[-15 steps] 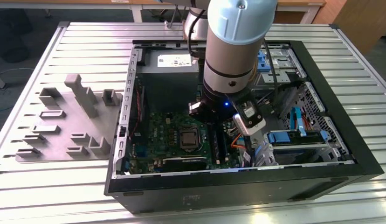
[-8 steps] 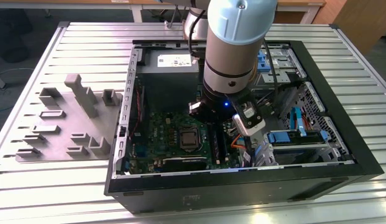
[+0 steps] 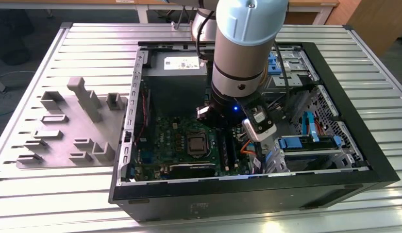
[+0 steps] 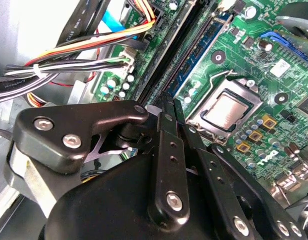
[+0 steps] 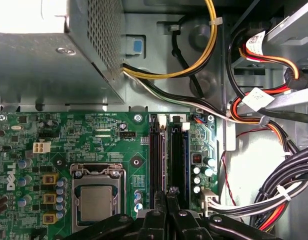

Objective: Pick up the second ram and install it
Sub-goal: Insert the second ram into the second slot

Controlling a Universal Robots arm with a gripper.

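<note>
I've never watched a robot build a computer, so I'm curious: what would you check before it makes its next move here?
1. Is the gripper over the memory slots? Ok, it sits low at their end, beside the processor socket.
2. Is the second ram held or already seated? Cannot tell.
3. Are the cables off the slots? Ok, they lie to one side.
4. Are the slot latches open? Cannot tell.
5. Is the arm clear of the case? Ok, it comes down through the open side.
</note>
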